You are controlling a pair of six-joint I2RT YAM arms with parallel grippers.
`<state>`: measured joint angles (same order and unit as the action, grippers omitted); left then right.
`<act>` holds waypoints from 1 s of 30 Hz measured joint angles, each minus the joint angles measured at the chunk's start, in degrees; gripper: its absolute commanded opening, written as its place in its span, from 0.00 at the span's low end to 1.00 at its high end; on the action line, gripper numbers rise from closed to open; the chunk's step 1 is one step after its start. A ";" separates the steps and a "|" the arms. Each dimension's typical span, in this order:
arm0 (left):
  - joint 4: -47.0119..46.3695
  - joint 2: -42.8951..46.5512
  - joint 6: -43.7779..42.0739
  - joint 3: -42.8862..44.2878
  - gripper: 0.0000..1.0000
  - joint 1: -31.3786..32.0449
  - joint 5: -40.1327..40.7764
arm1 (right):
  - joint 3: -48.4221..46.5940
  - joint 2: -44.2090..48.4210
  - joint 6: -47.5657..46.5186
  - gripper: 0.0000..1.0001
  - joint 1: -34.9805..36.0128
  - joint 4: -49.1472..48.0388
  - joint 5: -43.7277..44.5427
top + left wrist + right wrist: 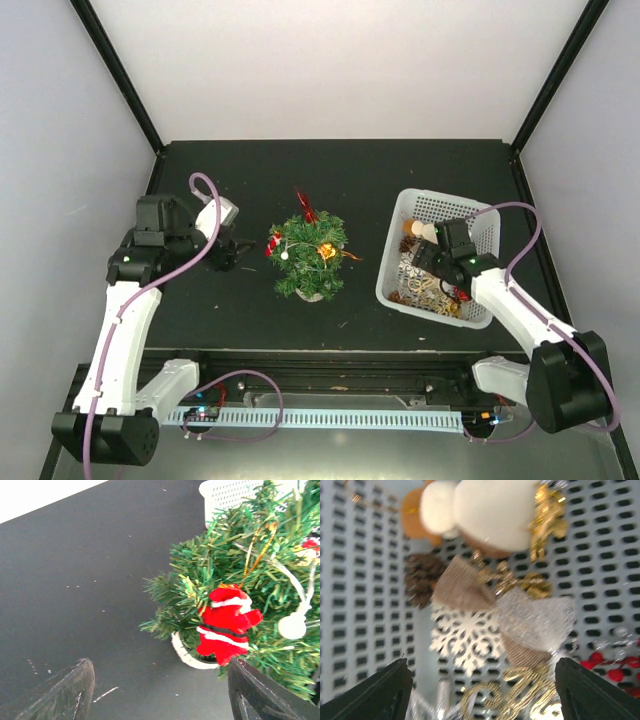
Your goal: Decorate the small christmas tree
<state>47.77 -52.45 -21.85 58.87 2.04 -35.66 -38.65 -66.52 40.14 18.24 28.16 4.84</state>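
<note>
At the bottom of the top view the two arms rise from their bases at the near edge of the black table [230, 170]. The left arm reaches up the left side, and the left gripper [235, 252] [160, 680] points right at the tree's left flank, just beside it and not touching. In the left wrist view its two dark fingers [67, 692] sit in the lower corners, spread wide with only bare table between them.

The small christmas tree [310, 255] [240, 565] stands upright in the middle of the table, between the two grippers, on its white base [187, 655]. A red-and-white Santa ornament [225, 625] [271, 244] hangs by a gold cord on the side facing the left gripper, with a white ball [292, 626] to its right. A red ornament [306, 205] sticks up behind the treetop.

To the right of the tree sits the white mesh basket [437, 194] [360, 580] [225, 492]. The right gripper [430, 272] [482, 680] hangs inside it, jaws wide apart and holding nothing. Beneath it, in the right wrist view, lie a white snowflake [465, 637], a burlap bow [467, 587] and a pine cone [422, 577]. Red berries [600, 661] show at lower right. Farther up is a blurred cream-coloured plush ornament [490, 510].
</note>
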 measured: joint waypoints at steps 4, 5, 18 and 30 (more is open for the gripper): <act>2.86 -0.79 0.11 1.20 0.74 -2.12 -3.89 | -1.18 -3.06 1.20 0.79 -4.52 -1.20 1.60; 3.19 -0.61 0.24 1.18 0.74 -2.36 -4.48 | -2.23 -4.76 1.49 0.78 -5.62 -1.42 2.21; 1.81 5.14 2.64 -3.21 0.74 -3.08 -9.33 | -13.16 -26.60 4.83 0.67 -10.54 -5.95 6.71; 1.55 5.88 2.64 -5.22 0.74 -3.17 -10.64 | -13.29 -29.94 5.95 0.21 -11.10 -8.68 7.19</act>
<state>49.32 -46.57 -19.20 53.65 -1.13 -46.30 -51.94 -96.47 46.09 7.14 19.49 12.03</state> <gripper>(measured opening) 0.744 0.290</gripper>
